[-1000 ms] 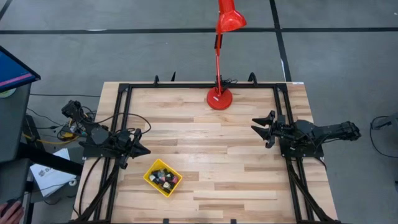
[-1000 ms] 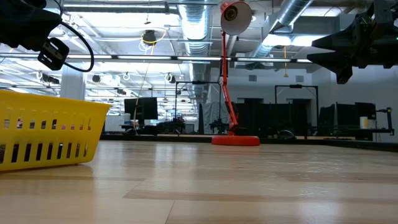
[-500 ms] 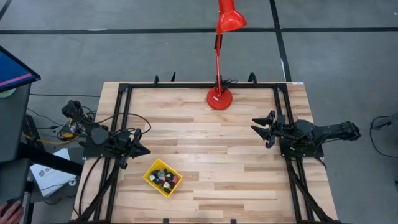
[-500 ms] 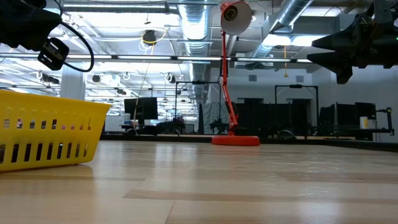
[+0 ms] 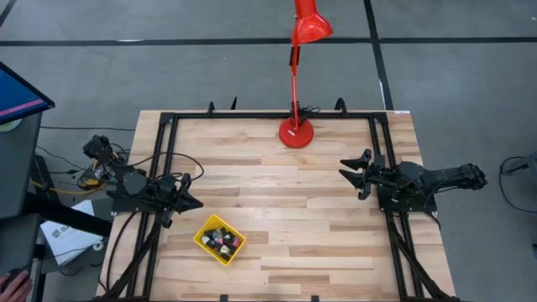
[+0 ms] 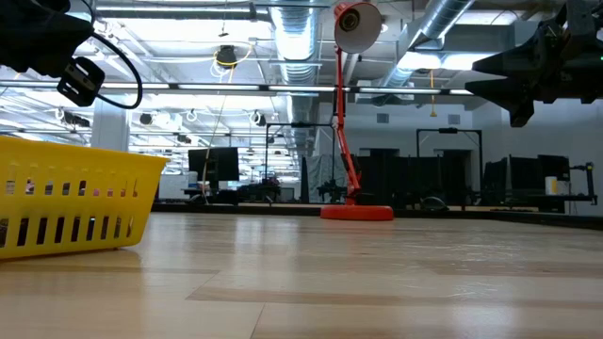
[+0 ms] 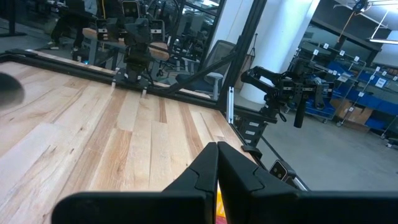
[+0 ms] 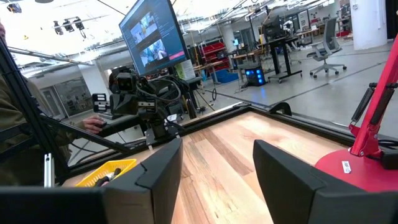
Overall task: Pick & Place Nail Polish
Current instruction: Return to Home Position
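Light was bright & even from overhead in the high view, w/ only faint soft shadows on the bench (image 5: 277, 193). In the low view the ceiling strip lights (image 6: 170, 13) glared, so left arm (image 6: 38, 33) & right arm (image 6: 546, 61) read as black silhouettes, & the wood had a pale sheen. Left wrist view: dim shadow patch (image 7: 9, 87) on the boards, left hand (image 7: 217, 149) dark & unlit up front.

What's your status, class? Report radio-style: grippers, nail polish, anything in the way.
Left gripper shut, empty, beside yellow basket. Right gripper open, empty, right side. Nail polish bottles in basket. Red lamp at far edge, apart.
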`<control>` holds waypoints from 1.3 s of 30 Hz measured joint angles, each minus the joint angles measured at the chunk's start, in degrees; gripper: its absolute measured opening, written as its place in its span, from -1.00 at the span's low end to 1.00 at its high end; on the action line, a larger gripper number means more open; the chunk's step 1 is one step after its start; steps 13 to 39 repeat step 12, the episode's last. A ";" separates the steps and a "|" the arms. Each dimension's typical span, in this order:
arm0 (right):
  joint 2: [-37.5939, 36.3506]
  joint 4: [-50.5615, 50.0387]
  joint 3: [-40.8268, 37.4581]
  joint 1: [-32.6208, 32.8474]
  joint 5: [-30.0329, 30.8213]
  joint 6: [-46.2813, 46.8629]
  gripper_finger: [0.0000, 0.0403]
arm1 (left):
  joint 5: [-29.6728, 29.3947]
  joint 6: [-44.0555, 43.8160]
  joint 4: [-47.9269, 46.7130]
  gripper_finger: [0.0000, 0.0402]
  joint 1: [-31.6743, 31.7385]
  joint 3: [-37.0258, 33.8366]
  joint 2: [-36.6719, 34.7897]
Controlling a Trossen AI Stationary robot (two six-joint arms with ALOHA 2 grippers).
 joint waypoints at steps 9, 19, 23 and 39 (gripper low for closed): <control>0.02 0.00 0.00 0.00 0.00 0.00 -0.05 | -0.01 0.00 0.00 -0.99 0.01 0.00 0.00; 0.01 0.01 0.00 -0.01 0.00 0.00 -0.06 | 0.01 0.00 0.00 -0.99 0.00 0.00 0.00; 0.01 0.01 0.00 -0.01 0.00 0.00 -0.06 | 0.01 0.00 0.00 -0.99 0.00 0.00 0.00; 0.01 0.01 0.00 -0.01 0.00 0.00 -0.06 | 0.01 0.00 0.00 -0.99 0.00 0.00 0.00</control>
